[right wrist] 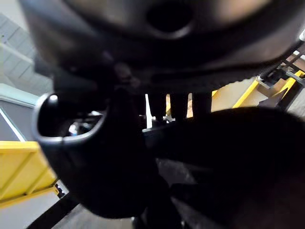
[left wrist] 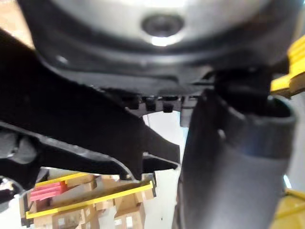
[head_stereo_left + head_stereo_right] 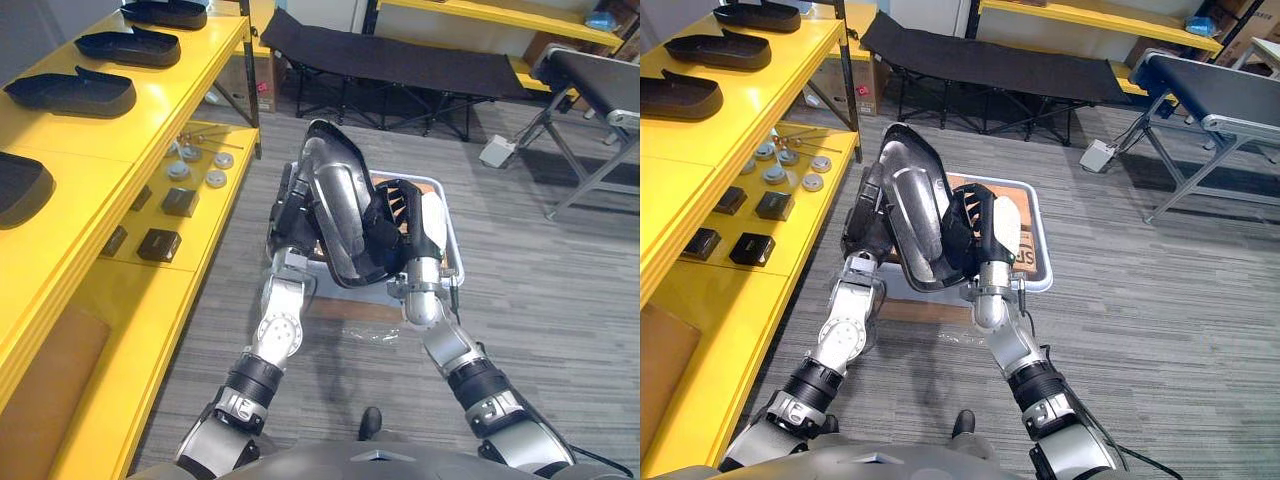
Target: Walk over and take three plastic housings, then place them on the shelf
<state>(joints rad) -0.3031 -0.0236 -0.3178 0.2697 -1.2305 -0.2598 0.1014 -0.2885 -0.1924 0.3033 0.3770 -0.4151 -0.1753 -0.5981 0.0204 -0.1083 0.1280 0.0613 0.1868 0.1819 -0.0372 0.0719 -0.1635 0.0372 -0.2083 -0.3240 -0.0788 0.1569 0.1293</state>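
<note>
Close in, I have the plastic housing [image 3: 335,215] between both hands. The right hand [image 3: 395,232] curls its fingers over the housing's right edge, and the left hand [image 3: 288,215] sits against its left side, though I cannot tell its grip. The housing's long axis stands nearly upright, leaning away and left above the grey tote [image 3: 447,215]. The yellow shelf [image 3: 150,130] lies farther left, nearer the left hand, so I judge a handover to that hand comes next.

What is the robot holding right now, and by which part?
A black plastic housing, held upright between both hands over the grey bin: the right hand grips its right edge, and the left hand is against its left side.
</note>
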